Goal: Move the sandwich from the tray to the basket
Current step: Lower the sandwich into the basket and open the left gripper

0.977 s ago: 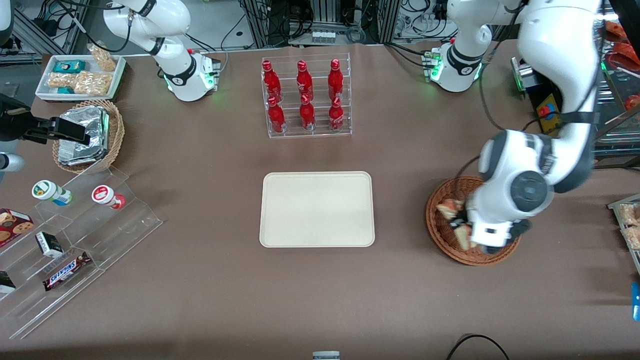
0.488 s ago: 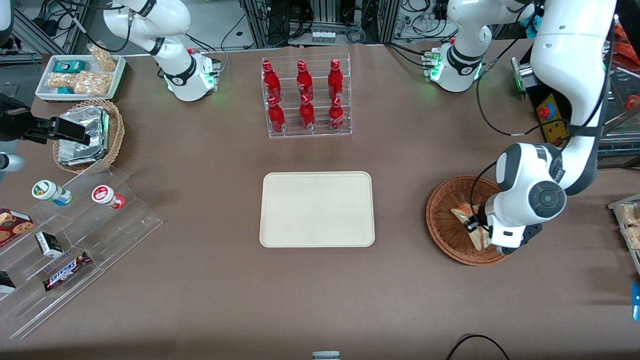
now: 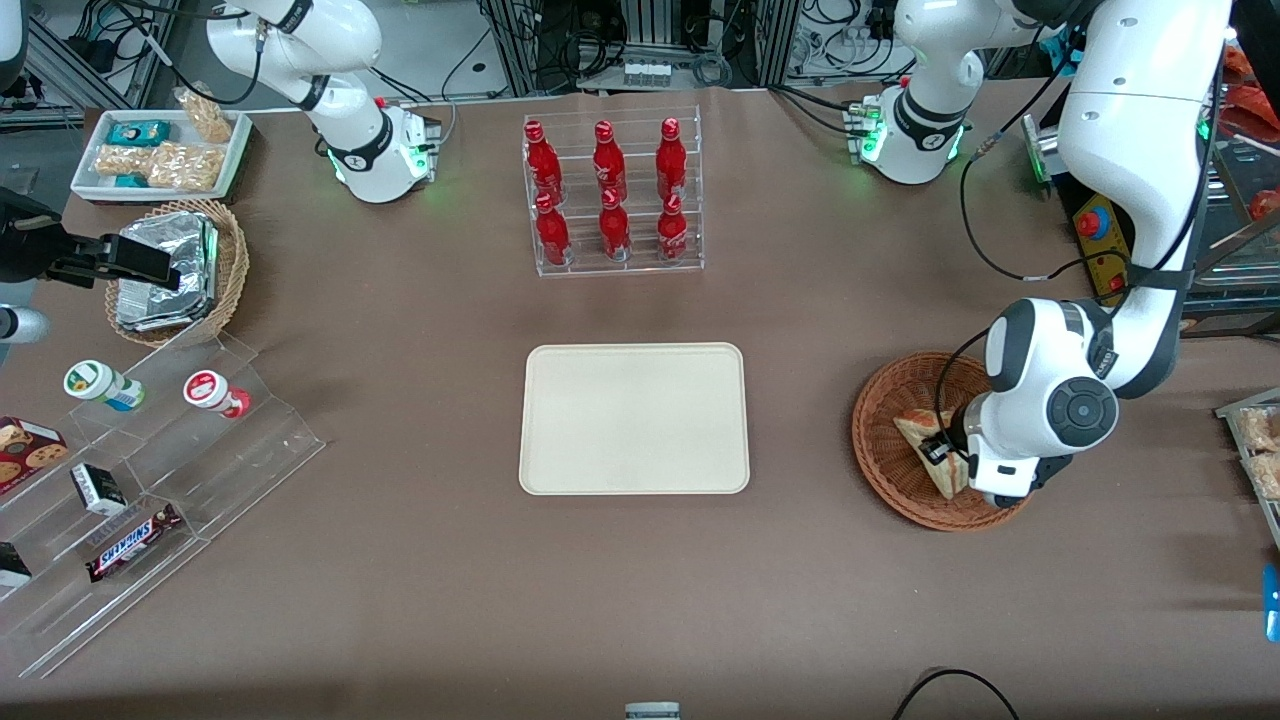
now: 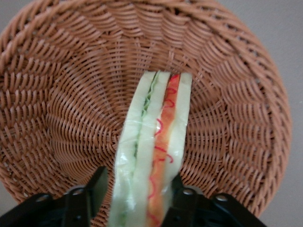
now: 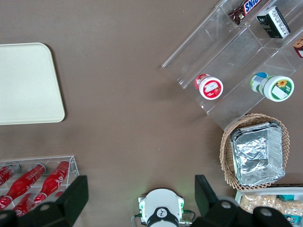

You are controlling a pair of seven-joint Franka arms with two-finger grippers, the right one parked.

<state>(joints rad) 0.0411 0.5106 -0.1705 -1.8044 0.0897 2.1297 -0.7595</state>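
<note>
1 sandwich (image 4: 147,142) lies in the basket (image 3: 880,475) beneath the spread gripper (image 3: 966,474).

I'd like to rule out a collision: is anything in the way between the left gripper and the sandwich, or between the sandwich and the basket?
Nothing visible is. The left gripper is right at the sandwich, which is already inside the basket's rim.
</note>
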